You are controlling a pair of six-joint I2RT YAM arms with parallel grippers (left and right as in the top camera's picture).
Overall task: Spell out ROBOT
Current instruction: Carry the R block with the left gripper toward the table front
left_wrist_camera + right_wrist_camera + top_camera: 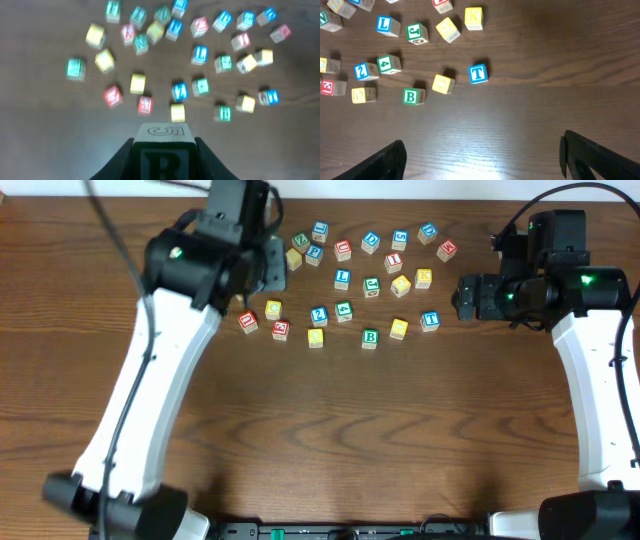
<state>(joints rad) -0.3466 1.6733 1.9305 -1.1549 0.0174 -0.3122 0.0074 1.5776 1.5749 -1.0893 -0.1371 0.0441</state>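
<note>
The left gripper [165,150] is pinched nearly closed on the green-lettered R cube [165,157]. The cube sits squarely between its fingers and is apparently lifted clear of the table [350,440], near the far edge at the left end of the scattered cubes [343,279]. The right gripper [482,155] hangs toward the table's right edge, jaws spread wide with nothing in them. Ahead of it lie the blue T cube [478,73], a yellow cube [442,83] just beside that, its letter unreadable, and the green B cube [411,96], all apart from its fingers.
</note>
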